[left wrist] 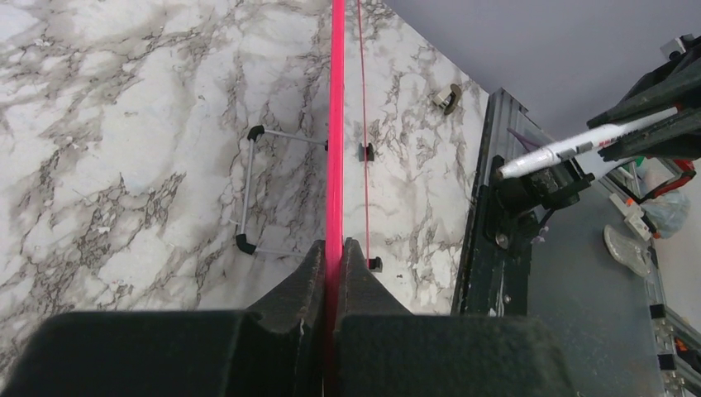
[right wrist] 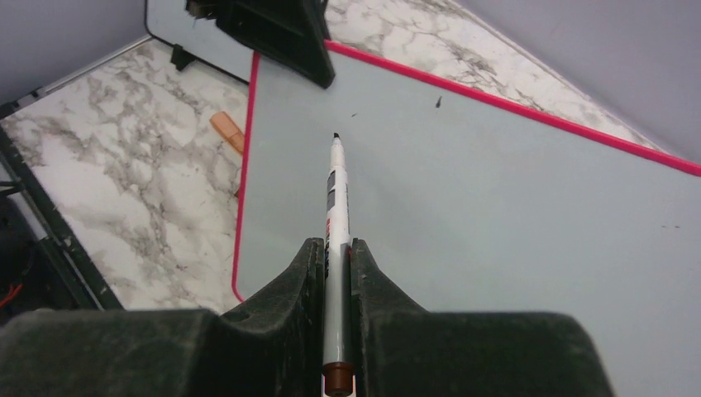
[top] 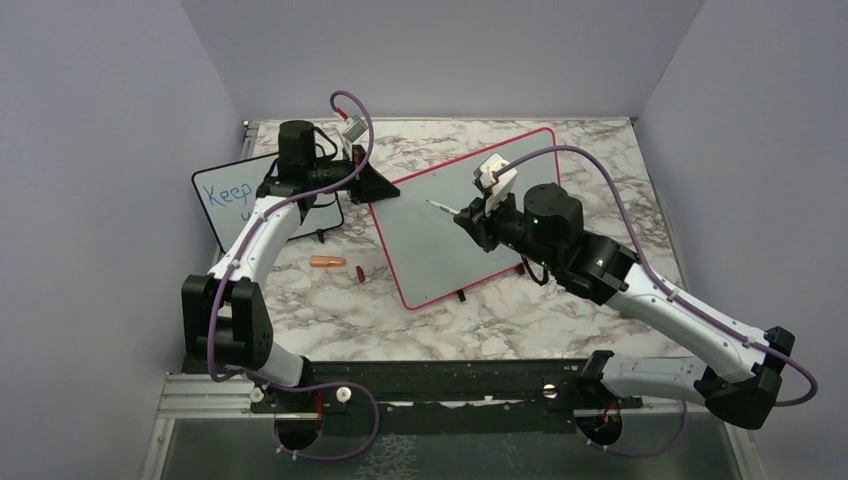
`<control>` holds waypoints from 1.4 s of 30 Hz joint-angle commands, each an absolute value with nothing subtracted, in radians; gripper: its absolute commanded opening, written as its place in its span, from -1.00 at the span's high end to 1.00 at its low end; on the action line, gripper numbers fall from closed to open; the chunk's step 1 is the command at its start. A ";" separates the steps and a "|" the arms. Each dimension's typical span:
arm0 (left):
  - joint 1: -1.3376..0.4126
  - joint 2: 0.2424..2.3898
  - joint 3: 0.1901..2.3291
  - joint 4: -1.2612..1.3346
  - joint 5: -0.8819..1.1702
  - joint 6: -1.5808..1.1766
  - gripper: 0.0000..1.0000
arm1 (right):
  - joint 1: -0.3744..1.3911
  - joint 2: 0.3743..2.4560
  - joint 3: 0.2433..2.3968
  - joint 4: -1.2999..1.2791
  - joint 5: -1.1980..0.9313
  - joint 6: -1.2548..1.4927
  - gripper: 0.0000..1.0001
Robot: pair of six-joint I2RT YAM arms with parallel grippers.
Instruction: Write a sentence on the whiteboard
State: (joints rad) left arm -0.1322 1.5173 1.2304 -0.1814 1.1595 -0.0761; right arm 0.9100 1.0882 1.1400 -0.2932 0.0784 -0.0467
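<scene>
The whiteboard (top: 470,240), grey-faced with a thin red-pink frame, lies slanted across the marble table. My left gripper (top: 380,190) is shut on its upper-left corner; in the left wrist view the jaws (left wrist: 335,248) pinch the frame (left wrist: 336,124) edge-on. My right gripper (top: 465,213) is shut on a white marker (right wrist: 336,198) with a brown end. The marker tip (right wrist: 336,136) points at the upper-left part of the whiteboard face (right wrist: 496,207); whether it touches cannot be told. No sentence shows on the whiteboard, only tiny dark specks (right wrist: 438,102).
A smaller black-framed board (top: 235,195) with blue writing stands at the left behind the left arm. An orange-tan block (top: 327,262) and a small dark red piece (top: 359,272) lie on the table left of the whiteboard. A black rail (top: 430,380) runs along the near edge.
</scene>
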 commanded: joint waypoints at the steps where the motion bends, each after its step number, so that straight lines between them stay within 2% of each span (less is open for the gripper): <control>1: -0.137 1.459 1.144 -0.105 1.087 -0.109 1.00 | 0.976 1.127 1.200 -0.334 0.271 -0.067 0.97; 9: -0.137 1.406 1.070 -0.066 1.041 -0.115 1.00 | 1.104 1.181 1.244 -0.370 0.440 -0.025 0.97; 24: -0.137 1.404 1.045 -0.054 1.012 -0.104 1.00 | 1.129 1.180 1.206 -0.330 0.348 0.027 0.97; 34: -0.137 1.403 1.045 -0.072 1.004 -0.088 1.00 | 1.285 1.272 1.221 -0.261 0.655 -0.067 0.97; 42: -0.137 1.402 1.042 -0.074 1.002 -0.087 1.00 | 1.316 1.335 1.240 -0.211 0.725 -0.080 0.97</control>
State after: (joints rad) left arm -0.1322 1.4059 1.0782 -0.0448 1.0801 -0.1715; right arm 1.3087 1.3239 1.2091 -0.2798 0.6422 -0.0628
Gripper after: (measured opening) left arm 0.028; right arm 0.157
